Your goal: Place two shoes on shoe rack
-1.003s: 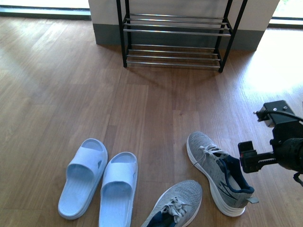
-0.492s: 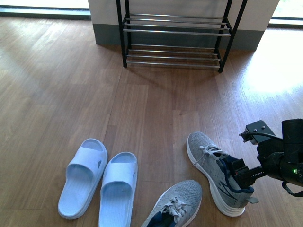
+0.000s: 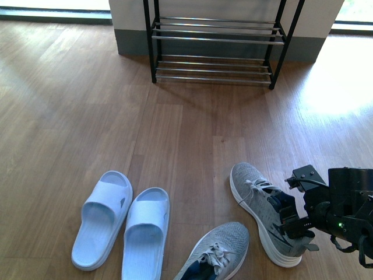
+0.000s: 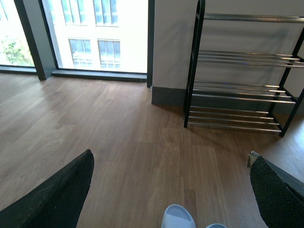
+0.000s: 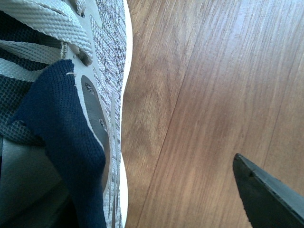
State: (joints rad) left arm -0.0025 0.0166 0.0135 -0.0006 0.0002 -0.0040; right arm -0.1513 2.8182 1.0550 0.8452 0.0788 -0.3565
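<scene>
two grey shoes lie on the floor (image 3: 87, 105) in the front view, well short of the rack (image 3: 215, 39): the near sneaker (image 3: 217, 252) and the far sneaker (image 3: 250, 186), with the right gripper (image 3: 291, 219) at its heel. the left wrist view shows the left gripper (image 4: 169, 159) spread wide, facing the rack. in the right wrist view bare floor separates the far sneaker from one finger (image 5: 266, 194), so the jaws stand apart.

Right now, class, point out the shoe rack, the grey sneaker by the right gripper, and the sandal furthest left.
shoe rack (image 3: 215, 39), front view, on a chrome bar of the upper visible tier.
grey sneaker (image 3: 245, 179), front view, on the knit toe.
sandal (image 3: 104, 205), front view, on its strap.
</scene>
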